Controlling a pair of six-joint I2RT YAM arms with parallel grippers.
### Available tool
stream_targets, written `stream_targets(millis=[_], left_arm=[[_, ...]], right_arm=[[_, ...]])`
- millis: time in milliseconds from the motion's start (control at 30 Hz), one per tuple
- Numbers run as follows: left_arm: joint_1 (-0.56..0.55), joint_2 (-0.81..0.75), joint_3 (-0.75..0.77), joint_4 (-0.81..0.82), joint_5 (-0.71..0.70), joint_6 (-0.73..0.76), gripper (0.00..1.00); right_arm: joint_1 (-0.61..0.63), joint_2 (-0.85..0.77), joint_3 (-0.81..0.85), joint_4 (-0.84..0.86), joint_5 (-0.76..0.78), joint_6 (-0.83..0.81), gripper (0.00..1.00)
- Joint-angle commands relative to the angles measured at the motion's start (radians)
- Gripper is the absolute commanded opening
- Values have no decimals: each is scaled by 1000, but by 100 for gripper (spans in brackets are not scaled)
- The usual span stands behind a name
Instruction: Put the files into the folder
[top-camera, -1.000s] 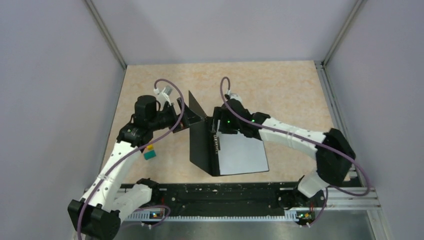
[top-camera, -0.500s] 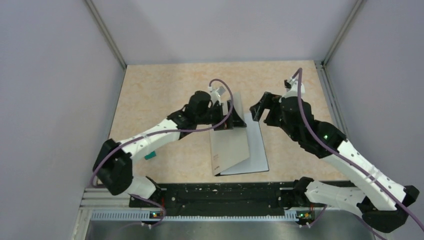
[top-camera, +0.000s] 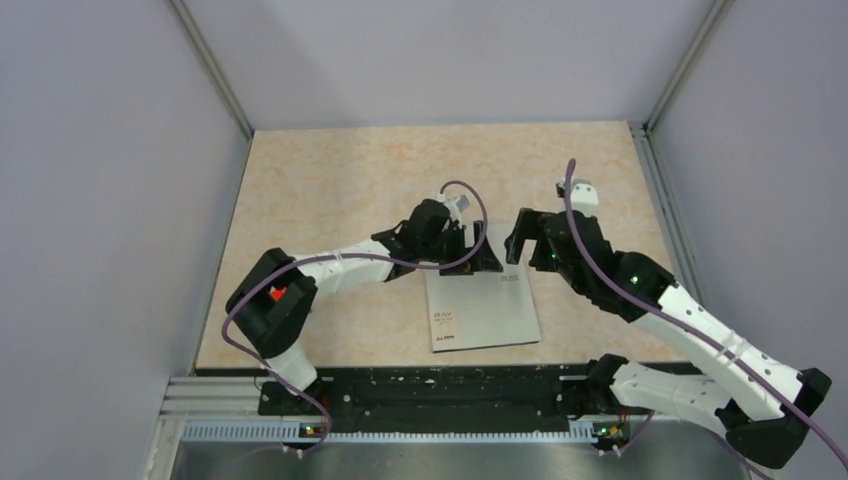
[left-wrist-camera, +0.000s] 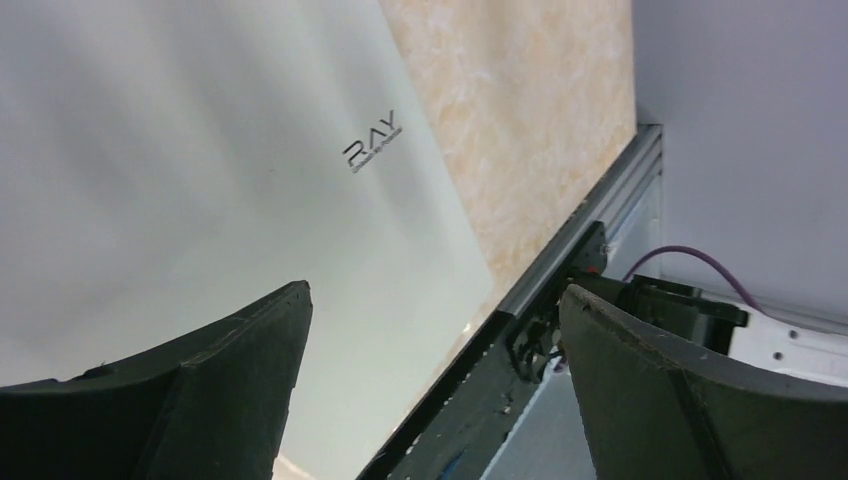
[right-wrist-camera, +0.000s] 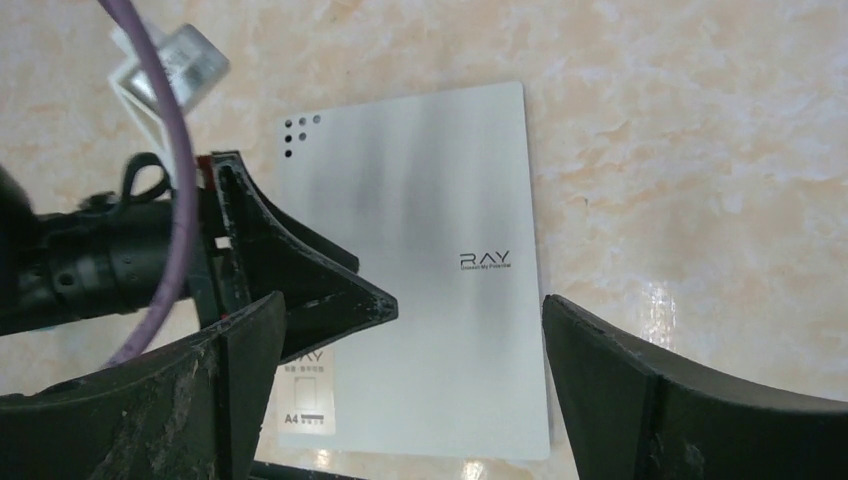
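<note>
The folder (top-camera: 482, 310) lies shut and flat, silver cover up, near the middle of the table and toward its near edge. No loose files show anywhere, so they are presumably inside, though no sheet edge is visible to confirm it.

The left gripper (top-camera: 482, 256) spreads its jaws wide over the middle of the folder's far half and holds nothing. Whether a finger rests on the cover, I cannot tell. The right gripper (top-camera: 527, 240) hangs just right of it above the far edge, jaws also apart and empty.

The main risk is the left fingers. If one does touch the slick cover, a sideways pull-away could drag the folder or catch its edge and flip it open again. Thin sheets could then slip out of the open side if nothing pins them. The two wrists are also close together, and the purple cable (top-camera: 465, 190) loops between them, so a careless retreat could clip or snag.

The tabletop (top-camera: 330, 180) is smooth, peach-marbled and gives little grip. Pale lilac panels (top-camera: 100, 200) wall in three sides, with metal posts (top-camera: 210, 70) at the corners. A black rail (top-camera: 440, 385) carries the arm bases along the near edge.
</note>
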Motion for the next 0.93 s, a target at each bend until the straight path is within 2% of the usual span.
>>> stream_targets(millis=[0, 133, 367, 433, 633, 900], left_arm=[[0, -166, 50, -176, -156, 138, 98], [5, -314, 39, -307, -306, 177, 98], [9, -583, -21, -501, -647, 178, 98], [10, -644, -34, -543, -703, 185, 98], [11, -746, -56, -642, -780, 188, 98], [11, -765, -90, -666, -796, 176, 98]], right_arm=[[-5, 24, -23, 84, -46, -7, 99], [-4, 19, -66, 160, -58, -1, 99], [-5, 46, -120, 258, -78, 4, 99], [-5, 59, -133, 286, -95, 13, 99], [-5, 81, -166, 364, -120, 44, 99], [-6, 80, -158, 358, -93, 55, 99]])
